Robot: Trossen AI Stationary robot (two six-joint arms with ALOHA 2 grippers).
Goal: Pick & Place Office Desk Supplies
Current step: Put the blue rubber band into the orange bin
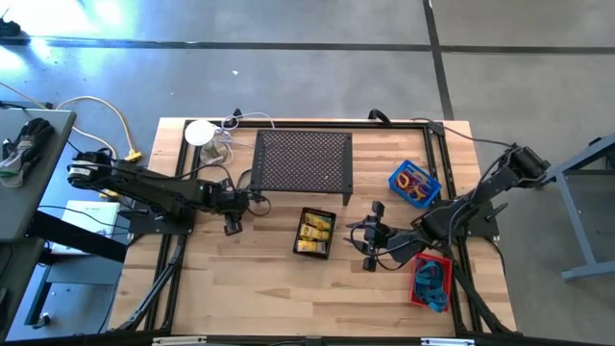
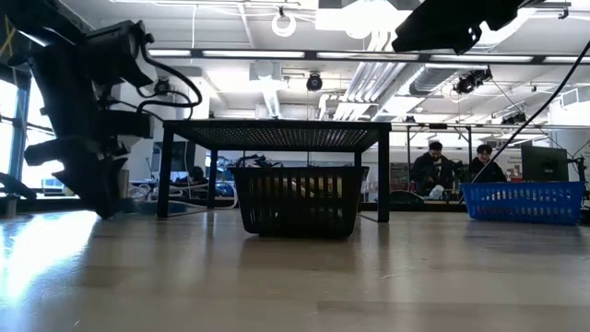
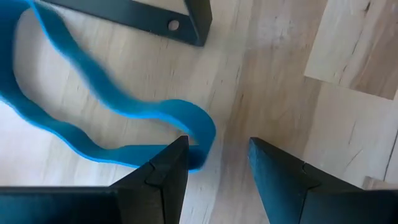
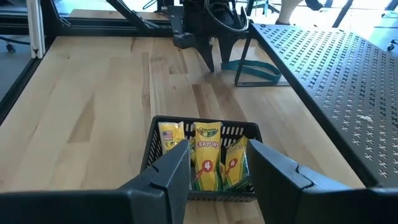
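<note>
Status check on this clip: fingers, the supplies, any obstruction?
Left gripper open, low at blue rubber band on table by stand leg. Right gripper open, empty, facing crayon packets in black basket. Nothing blocking.

Setting: robotics lab or workshop hall. Bare grey concrete floor [image 1: 317,24] with dark seam lines around the rig. Open ceiling overhead, exposed ducts [image 2: 369,78] and strip lights. Wooden tabletop [image 1: 259,279] sits in a black metal frame with loose cabling, a yellow cable [image 1: 115,120] trailing off one corner. Two people [image 2: 456,166] seated at workstations across the room, monitors beside them
</note>
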